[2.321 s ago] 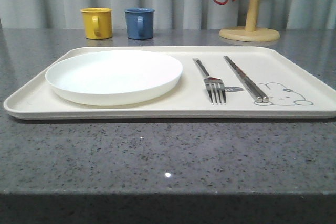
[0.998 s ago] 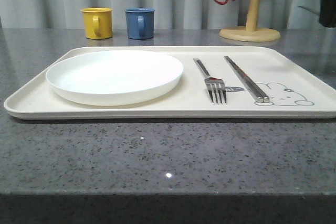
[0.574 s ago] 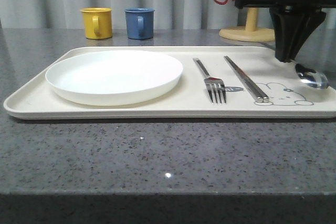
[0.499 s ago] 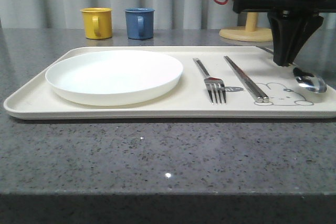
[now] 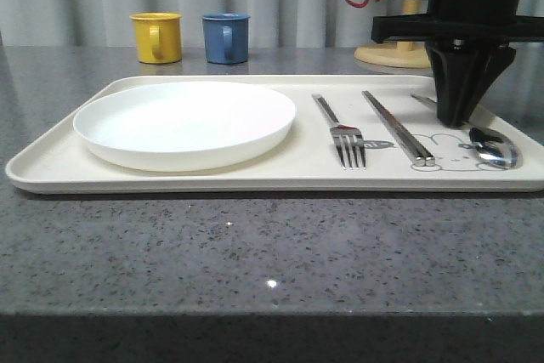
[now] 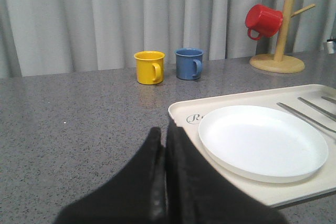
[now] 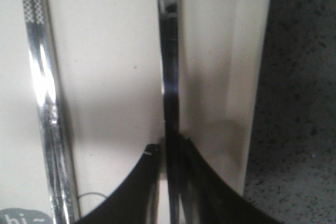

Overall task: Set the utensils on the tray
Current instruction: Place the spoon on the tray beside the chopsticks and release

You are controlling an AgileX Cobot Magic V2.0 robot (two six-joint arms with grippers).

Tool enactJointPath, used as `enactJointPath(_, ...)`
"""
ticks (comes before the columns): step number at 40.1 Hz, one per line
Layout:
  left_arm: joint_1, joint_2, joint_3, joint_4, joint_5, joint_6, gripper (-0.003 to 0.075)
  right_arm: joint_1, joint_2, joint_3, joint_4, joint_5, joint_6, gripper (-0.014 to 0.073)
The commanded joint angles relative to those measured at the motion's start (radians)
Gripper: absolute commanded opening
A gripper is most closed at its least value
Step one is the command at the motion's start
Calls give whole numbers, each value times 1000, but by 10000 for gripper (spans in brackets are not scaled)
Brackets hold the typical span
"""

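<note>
Fingers of the right gripper pinch the spoon mid-handle, low over the tray, bowl toward six o'clock, parallel to the chopsticks and fork at its nine o'clock, presumably for a tidy row; left gripper sits clenched, empty.

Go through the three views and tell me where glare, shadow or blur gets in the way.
Front view: the white plate is nearly blown out, and a bright speck glints on the countertop. Left wrist view: evenly lit and sharp, the left hand a featureless black. Right wrist view: soft and close, glare streaks along the chopsticks and spoon handle, the right hand shadowing the tray.
</note>
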Motion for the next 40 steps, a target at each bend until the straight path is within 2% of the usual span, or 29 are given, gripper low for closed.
enactJointPath(1,1,13,-27,-5,-79,-9,-18,-1,-46,-24,9,101,-1,257)
enactJointPath(6,1,13,-27,-5,-79,-9,-18,-1,-56,-25,8,99,-1,370)
enactJointPath(15,1,13,-27,-5,-79,-9,-18,-1,-180,-25,-57,74,-12,370)
enactJointPath(20,1,13,-27,-5,-79,-9,-18,-1,-279,-25,-99,66,-20,283)
enactJointPath(25,1,13,-27,-5,-79,-9,-18,-1,-385,-23,-112,32,-63,66)
enactJointPath(30,1,13,-27,-5,-79,-9,-18,-1,-476,21,-114,-65,-65,-69)
enactJointPath(34,1,13,-27,-5,-79,-9,-18,-1,-595,141,-114,-201,-75,-68)
enactJointPath(40,1,13,-27,-5,-79,-9,-18,-1,-796,431,-115,-486,-134,-68)
